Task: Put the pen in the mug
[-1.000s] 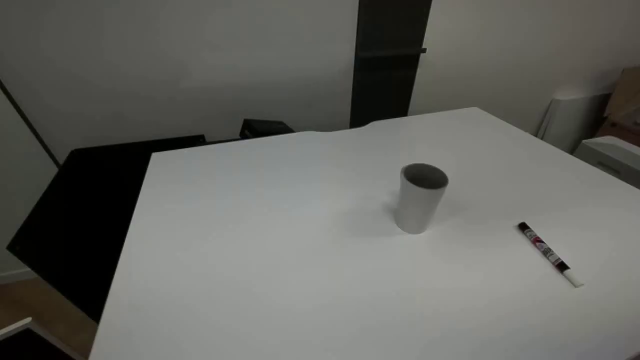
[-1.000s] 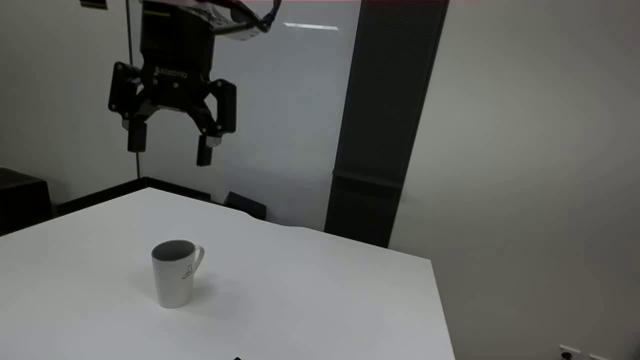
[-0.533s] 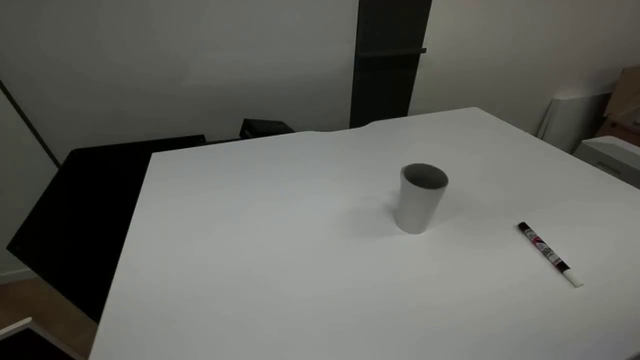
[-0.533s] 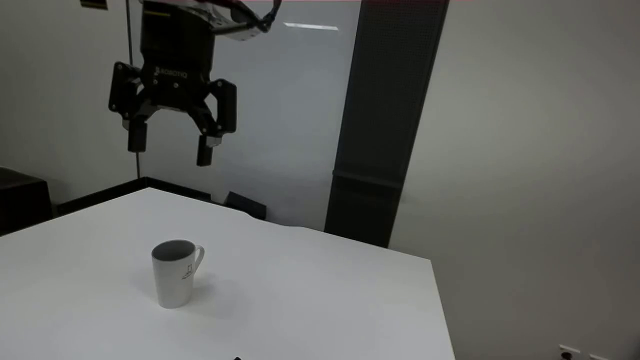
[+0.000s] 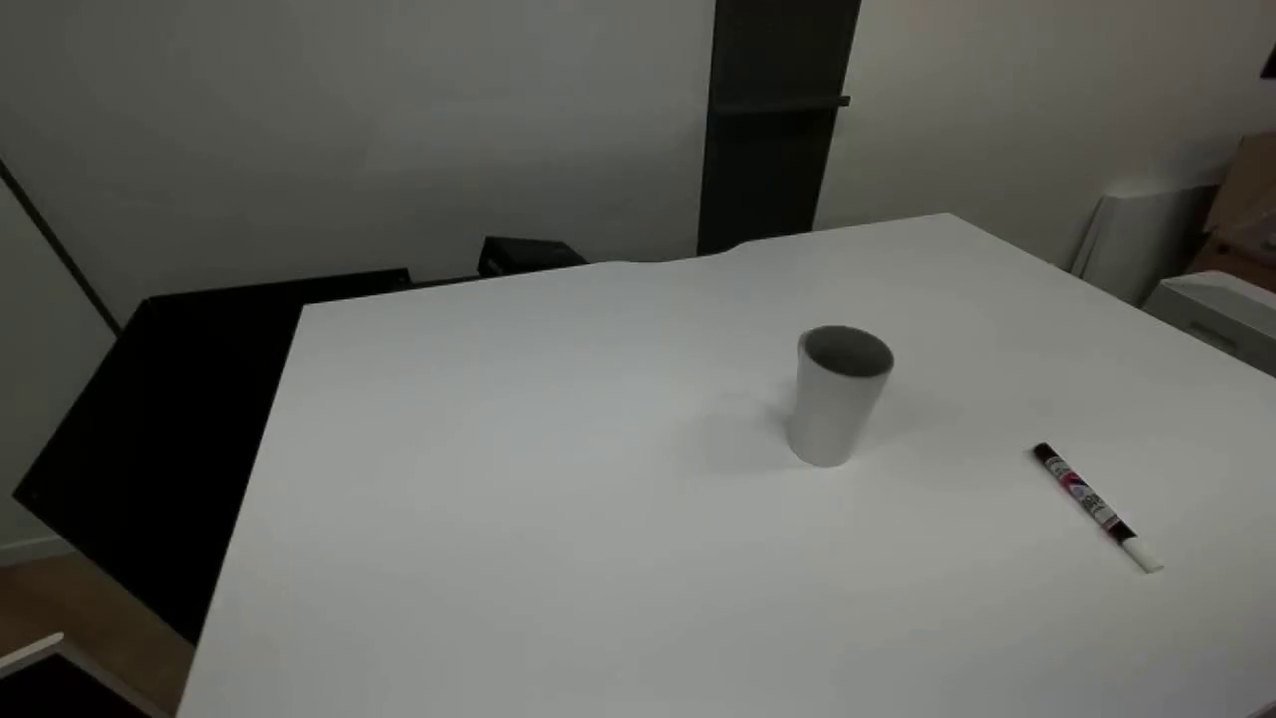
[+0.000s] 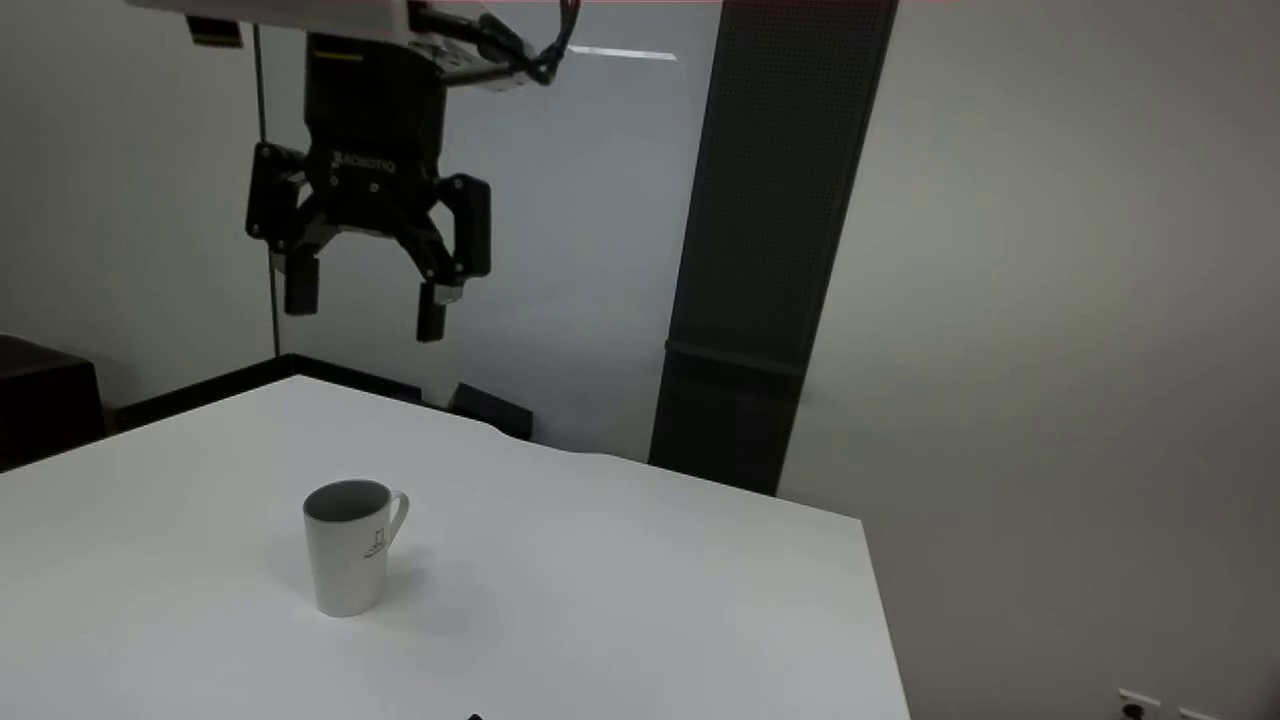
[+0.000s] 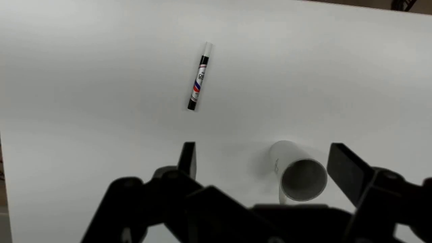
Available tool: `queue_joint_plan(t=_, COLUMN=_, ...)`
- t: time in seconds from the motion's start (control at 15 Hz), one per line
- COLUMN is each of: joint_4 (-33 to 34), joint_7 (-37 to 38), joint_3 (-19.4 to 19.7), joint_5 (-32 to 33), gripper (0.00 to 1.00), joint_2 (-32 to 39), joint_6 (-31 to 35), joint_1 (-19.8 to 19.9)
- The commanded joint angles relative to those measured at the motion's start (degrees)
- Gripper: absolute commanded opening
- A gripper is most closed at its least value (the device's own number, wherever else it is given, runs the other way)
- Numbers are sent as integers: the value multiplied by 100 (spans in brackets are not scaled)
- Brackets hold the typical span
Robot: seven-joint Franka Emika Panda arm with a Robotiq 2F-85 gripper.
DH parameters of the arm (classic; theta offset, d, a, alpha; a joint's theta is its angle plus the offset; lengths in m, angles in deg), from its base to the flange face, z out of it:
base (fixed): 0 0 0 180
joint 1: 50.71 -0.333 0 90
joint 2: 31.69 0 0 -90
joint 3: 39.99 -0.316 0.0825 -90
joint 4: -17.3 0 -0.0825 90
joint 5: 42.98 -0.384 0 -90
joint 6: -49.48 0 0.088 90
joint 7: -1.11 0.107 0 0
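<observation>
The pen, white-barrelled with black bands, a red and blue mark and a white end, lies flat on the table. It also shows in the wrist view, upper middle. The mug stands upright, light grey with a darker inside. Its handle and a small drawing show in an exterior view, and it appears between the fingers in the wrist view. My gripper is open and empty, high above the table. Its spread fingers show low in the wrist view; the pen lies beyond them.
The white table carries the mug and pen. A black surface adjoins one side. A dark panel stands against the wall behind. A light-grey box stands beyond the table's edge.
My gripper has moved slightly right and down in an exterior view, still open. A small dark piece now shows at the right edge of an exterior view. The mug and pen have not moved.
</observation>
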Motion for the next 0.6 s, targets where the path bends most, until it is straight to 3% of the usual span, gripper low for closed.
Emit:
queue_joint_plan(t=0.0, joint_4=102, joint_7=136, joint_3=37, joint_5=18, gripper=100, joint_2=480, joint_6=562, joint_1=132)
queue_joint_plan(t=0.27, joint_4=42, joint_7=247, joint_3=87, joint_5=-42, gripper=100, joint_2=1019, joint_6=820, joint_1=278)
queue_joint_plan(t=0.53, joint_4=-406, joint_7=456, joint_3=134, joint_5=-56, gripper=100, joint_2=1251, joint_6=1482, joint_1=410)
